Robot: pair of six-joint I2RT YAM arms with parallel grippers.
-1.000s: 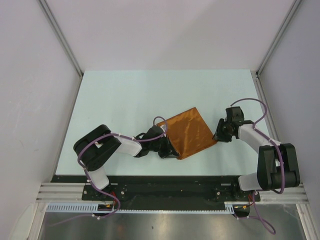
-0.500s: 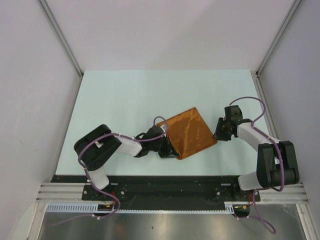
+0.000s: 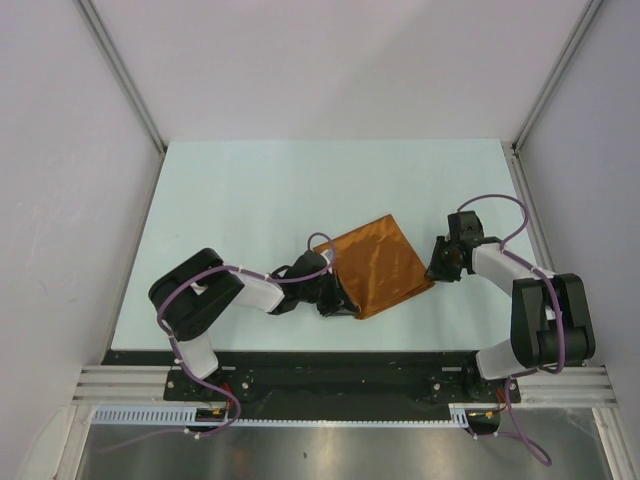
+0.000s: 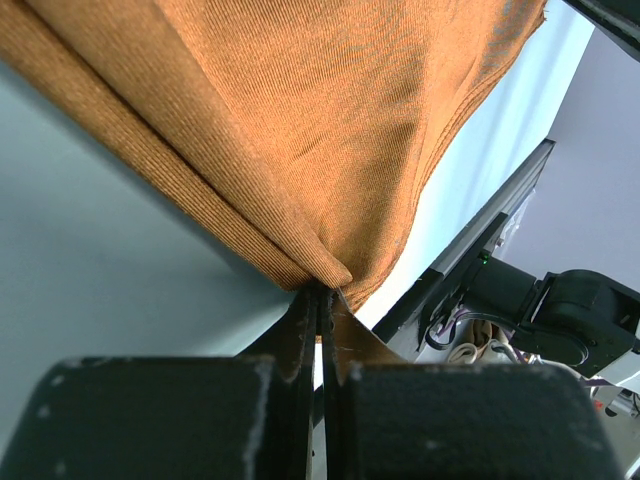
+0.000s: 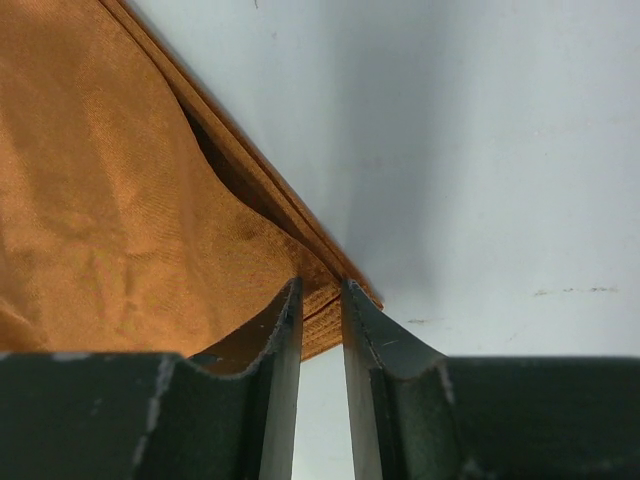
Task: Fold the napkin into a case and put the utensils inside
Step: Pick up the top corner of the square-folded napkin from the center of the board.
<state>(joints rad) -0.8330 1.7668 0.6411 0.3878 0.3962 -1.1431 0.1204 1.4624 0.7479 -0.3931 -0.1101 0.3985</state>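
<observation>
While your left gripper (image 4: 320, 300) pinches the near corner of the folded napkin (image 3: 375, 263), which lies as a diamond on the table (image 3: 250, 200), your right gripper (image 5: 320, 296) stands narrow astride the napkin's right corner; you cannot tell whether it clamps the cloth.

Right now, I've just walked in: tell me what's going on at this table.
Two arms are working a rust-orange napkin that lies on the table, already folded into layers. The left end effector is shut on the napkin's near corner. The right end effector sits at the corner on the right arm's side. The cloth edge lies between its jaws, which stand slightly apart, and whether it grips is unclear.
</observation>
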